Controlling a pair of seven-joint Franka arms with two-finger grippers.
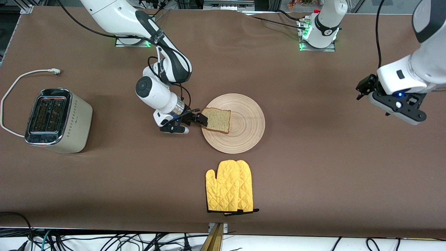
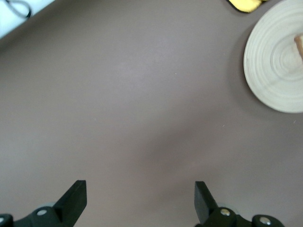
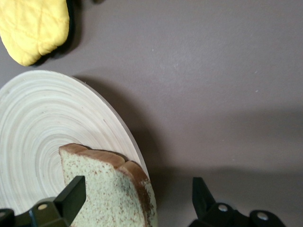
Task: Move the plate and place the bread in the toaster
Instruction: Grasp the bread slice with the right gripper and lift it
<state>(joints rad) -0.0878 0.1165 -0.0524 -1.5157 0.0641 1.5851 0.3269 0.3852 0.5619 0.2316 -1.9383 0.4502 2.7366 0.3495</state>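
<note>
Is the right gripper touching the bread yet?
Cannot tell. In the right wrist view the right gripper has open jaws astride the bread edge on the plate; no contact shows plainly.

matt pale wood plate [image 1: 244, 136] with ring grain; glossy chrome-topped toaster [image 1: 57, 120]; quilted yellow cloth mitts [image 1: 230, 186]; matt brown worktop [image 1: 313, 167].

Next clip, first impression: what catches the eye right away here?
The right hand, fingers open, is down at the slice of bread lying on the round wooden plate mid-table. A pair of bright yellow oven mitts lies nearer the front camera than the plate, and the toaster stands at the right arm's end of the table. The left hand moves open over bare table at the left arm's end.
</note>
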